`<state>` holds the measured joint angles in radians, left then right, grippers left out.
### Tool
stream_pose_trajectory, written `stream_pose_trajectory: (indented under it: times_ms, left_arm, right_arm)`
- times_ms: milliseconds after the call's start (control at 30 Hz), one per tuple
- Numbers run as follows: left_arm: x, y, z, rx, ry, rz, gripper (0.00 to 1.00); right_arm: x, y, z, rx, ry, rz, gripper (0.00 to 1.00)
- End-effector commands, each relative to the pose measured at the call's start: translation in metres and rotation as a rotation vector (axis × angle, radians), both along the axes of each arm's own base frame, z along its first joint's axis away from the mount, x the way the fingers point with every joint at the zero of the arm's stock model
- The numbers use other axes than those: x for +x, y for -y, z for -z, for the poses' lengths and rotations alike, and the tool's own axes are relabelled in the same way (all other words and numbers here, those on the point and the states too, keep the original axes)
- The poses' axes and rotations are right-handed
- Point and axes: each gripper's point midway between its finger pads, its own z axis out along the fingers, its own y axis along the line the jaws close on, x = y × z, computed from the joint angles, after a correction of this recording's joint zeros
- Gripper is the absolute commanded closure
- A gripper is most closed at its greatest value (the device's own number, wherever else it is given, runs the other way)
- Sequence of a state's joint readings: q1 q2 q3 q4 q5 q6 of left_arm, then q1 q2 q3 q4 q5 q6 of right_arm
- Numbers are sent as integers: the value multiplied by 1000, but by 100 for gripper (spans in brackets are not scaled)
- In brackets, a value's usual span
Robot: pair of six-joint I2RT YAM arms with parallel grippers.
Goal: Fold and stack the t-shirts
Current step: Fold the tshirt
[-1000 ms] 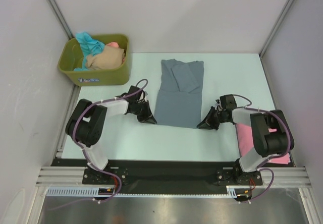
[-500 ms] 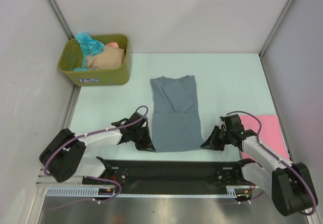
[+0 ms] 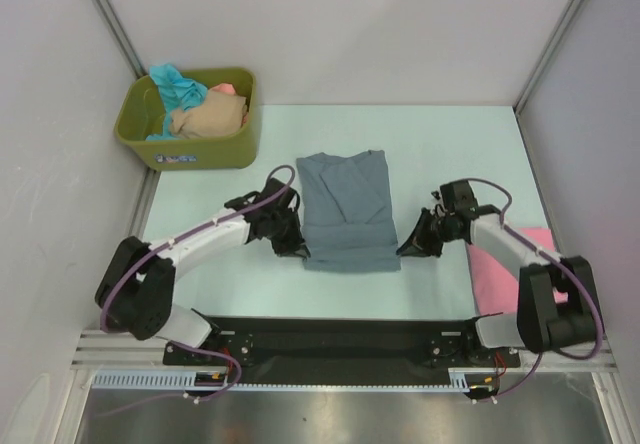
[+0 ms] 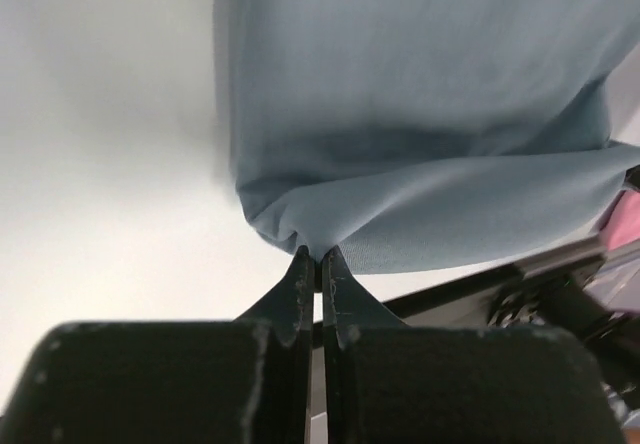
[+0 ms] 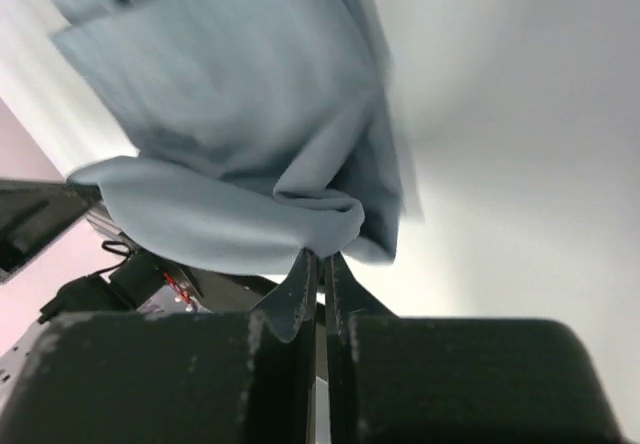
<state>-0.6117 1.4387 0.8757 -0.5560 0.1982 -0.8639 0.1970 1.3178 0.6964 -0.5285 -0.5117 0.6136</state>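
Lying in the middle of the counter (image 3: 450, 144), the slate grey-blue t-shirt (image 3: 345, 199) was narrow, with its long sides running from far edge to near edge and its sleeves tucked in. The left gripper (image 3: 292, 249) was clenched on the shirt's near-left corner. In the left wrist view the two jaws pressed together with a pinch of cloth between their tips. The right gripper (image 3: 407, 248) was clamped the same way on the near-right corner, and the hem bunched into a soft roll above its tips. A pink t-shirt (image 3: 488, 276) lay flat by the right edge, partly hidden under the right arm. At the far-left corner stood an olive-green tub (image 3: 200, 149) holding a teal shirt (image 3: 178, 84), a beige shirt (image 3: 208, 116) and a salmon shirt (image 3: 226, 90), all crumpled.
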Motion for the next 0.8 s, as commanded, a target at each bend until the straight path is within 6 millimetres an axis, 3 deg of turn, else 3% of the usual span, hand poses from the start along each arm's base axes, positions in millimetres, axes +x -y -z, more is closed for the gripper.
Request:
stream_pose_trajectory:
  times_ms: [0, 100, 167, 200, 267, 300, 333, 367, 400, 433, 533, 600, 633, 667, 733, 767]
  left_arm:
    - [38, -16, -6, 75, 23, -21, 100]
    - [71, -14, -11, 77, 37, -30, 100]
    - [94, -13, -22, 59, 71, -39, 100]
    - [99, -14, -13, 74, 44, -36, 100]
    - [121, -15, -12, 76, 42, -44, 100]
    - [128, -15, -13, 74, 46, -45, 100]
    - [135, -15, -12, 73, 47, -44, 100]
    - [149, -14, -20, 58, 70, -54, 100]
    - [155, -16, -12, 64, 50, -56, 100]
    - [168, -15, -22, 52, 77, -63, 100]
    - [185, -15, -17, 51, 68, -62, 100]
    - [202, -14, -25, 37, 94, -69, 100]
    - [206, -13, -18, 37, 83, -72, 100]
    - [217, -13, -26, 22, 107, -79, 100]
    - [228, -13, -28, 20, 122, -90, 100]
    - [238, -14, -30, 18, 137, -102, 100]
  right_arm:
    - [46, 6, -9, -57, 84, -54, 100]
    - [70, 6, -9, -57, 85, -56, 100]
    - [96, 6, -21, -45, 110, -45, 100]
    - [103, 4, -14, -35, 84, -51, 100]
    - [128, 0, -23, -28, 111, -56, 100]
    - [137, -1, -25, -27, 117, -62, 100]
    - [142, -2, -13, -28, 79, -64, 100]
    - [159, -2, -23, -24, 114, -62, 100]
    - [166, -3, -20, -22, 108, -65, 100]
    - [180, -3, -20, -16, 111, -64, 100]
    - [199, -1, -13, -11, 91, -55, 100]
    - [220, -2, -26, 9, 131, -48, 100]
    - [225, -2, -25, 13, 131, -47, 100]
    - [230, -3, -19, 20, 117, -49, 100]
    - [249, -5, -28, 31, 152, -51, 100]
    - [254, -7, -20, 43, 140, -55, 100]
